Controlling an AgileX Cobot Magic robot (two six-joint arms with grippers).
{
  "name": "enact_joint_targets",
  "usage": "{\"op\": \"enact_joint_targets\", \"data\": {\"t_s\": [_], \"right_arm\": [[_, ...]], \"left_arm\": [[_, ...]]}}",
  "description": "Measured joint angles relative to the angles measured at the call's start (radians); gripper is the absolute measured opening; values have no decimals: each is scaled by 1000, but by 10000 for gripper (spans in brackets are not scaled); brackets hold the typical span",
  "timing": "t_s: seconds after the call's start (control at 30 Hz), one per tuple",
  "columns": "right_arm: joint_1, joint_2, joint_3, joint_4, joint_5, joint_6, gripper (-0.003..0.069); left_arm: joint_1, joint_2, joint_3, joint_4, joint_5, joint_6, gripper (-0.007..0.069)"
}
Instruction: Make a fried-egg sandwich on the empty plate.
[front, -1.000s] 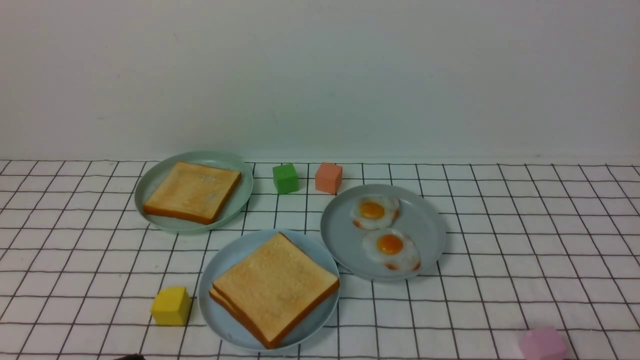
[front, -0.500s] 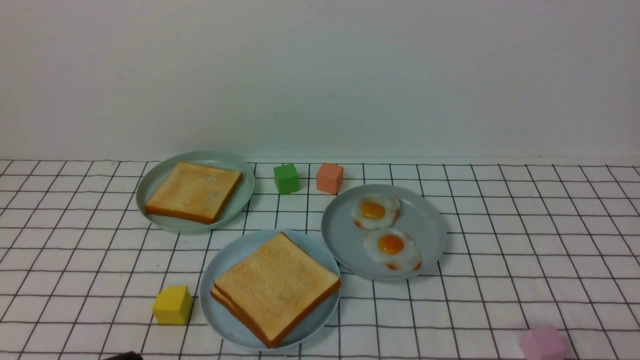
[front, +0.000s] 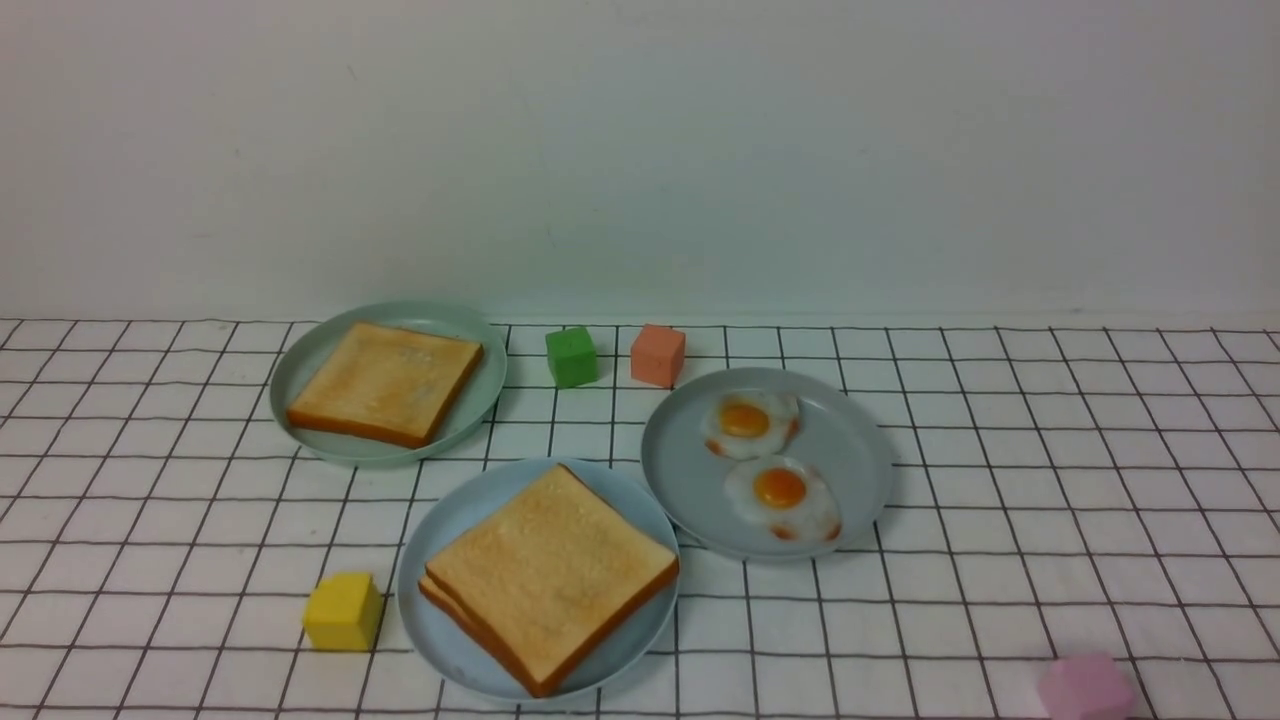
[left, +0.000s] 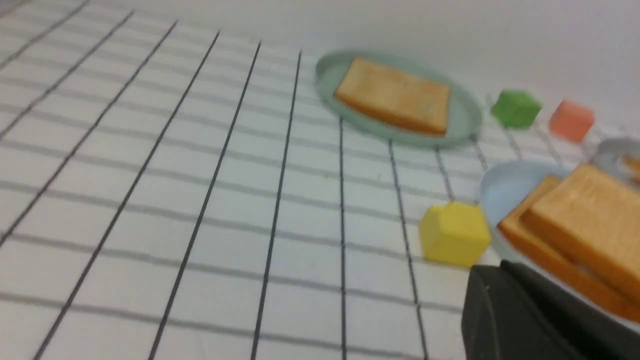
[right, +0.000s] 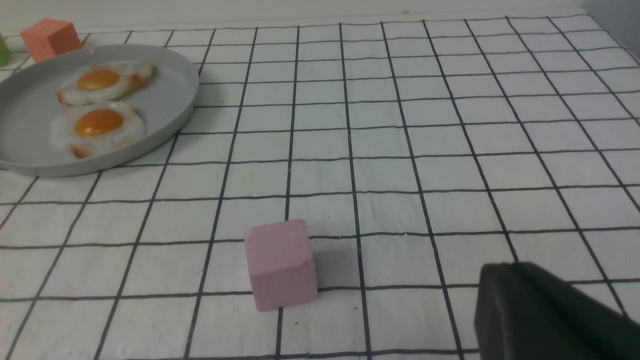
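Two stacked toasts lie on the blue plate near the table's front edge; both grippers' finger state cannot be told.

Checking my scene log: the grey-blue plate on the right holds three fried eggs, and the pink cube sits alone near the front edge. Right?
Not quite. The grey-blue plate holds two fried eggs, not three, as the front view and the right wrist view show. The pink cube does sit alone near the front edge.

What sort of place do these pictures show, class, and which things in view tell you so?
Probably a staged robot test bench, not a real kitchen: a gridded white tablecloth against a bare wall, glossy fried eggs that look plastic, and loose coloured blocks such as the yellow cube.
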Motion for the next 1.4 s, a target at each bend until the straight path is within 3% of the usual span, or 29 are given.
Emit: {"op": "enact_joint_targets", "data": {"t_s": [1.4], "right_arm": [[0,0,0,-1,0,0,38]], "left_arm": [[1,0,4,-9,38,7,-13]]}}
